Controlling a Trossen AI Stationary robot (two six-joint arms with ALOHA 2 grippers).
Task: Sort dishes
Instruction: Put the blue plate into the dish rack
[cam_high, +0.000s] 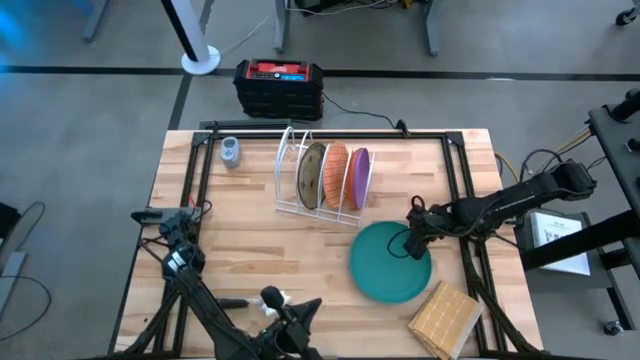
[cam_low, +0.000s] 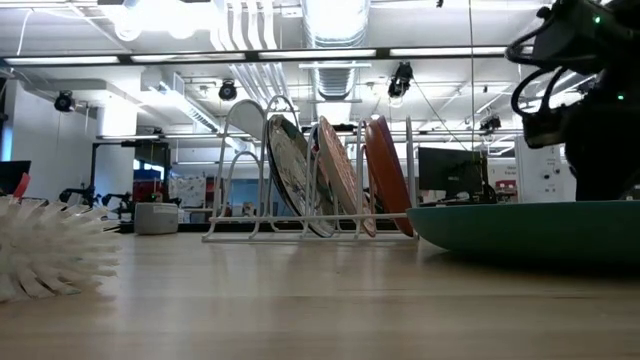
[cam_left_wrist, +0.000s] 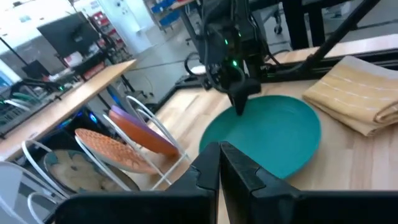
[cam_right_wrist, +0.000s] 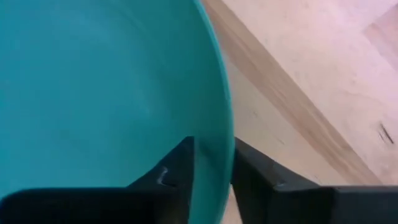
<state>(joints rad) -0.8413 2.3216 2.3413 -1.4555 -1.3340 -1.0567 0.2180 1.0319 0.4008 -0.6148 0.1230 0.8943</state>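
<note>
The large teal-green plate (cam_high: 390, 262) lies about level at the table's right front. My right gripper (cam_high: 410, 245) stands over its far right rim, pointing down, closing on it. The brownish speckled plate (cam_high: 312, 174), the orange plate (cam_high: 335, 170) and the purple plate (cam_high: 358, 172) stand on edge in the white wire rack (cam_high: 290, 160). My left gripper (cam_high: 295, 312) waits at the table's near edge, shut and empty, as its wrist view (cam_left_wrist: 219, 168) shows. My right gripper is closing on the teal plate's rim (cam_right_wrist: 217, 146) between its two fingers, one finger over the plate's inner face and one outside the edge. The fingers come from above, pointing down, at the far right part of the rim (cam_left_wrist: 239, 106). The plate is not lifted off the table.
A folded tan cloth (cam_high: 445, 318) lies at the near right corner, close to the teal plate. A white bristle brush (cam_low: 40, 250) lies near my left arm. A small grey object (cam_high: 231, 152) sits at the far left. Bare wood lies between rack and left arm.
</note>
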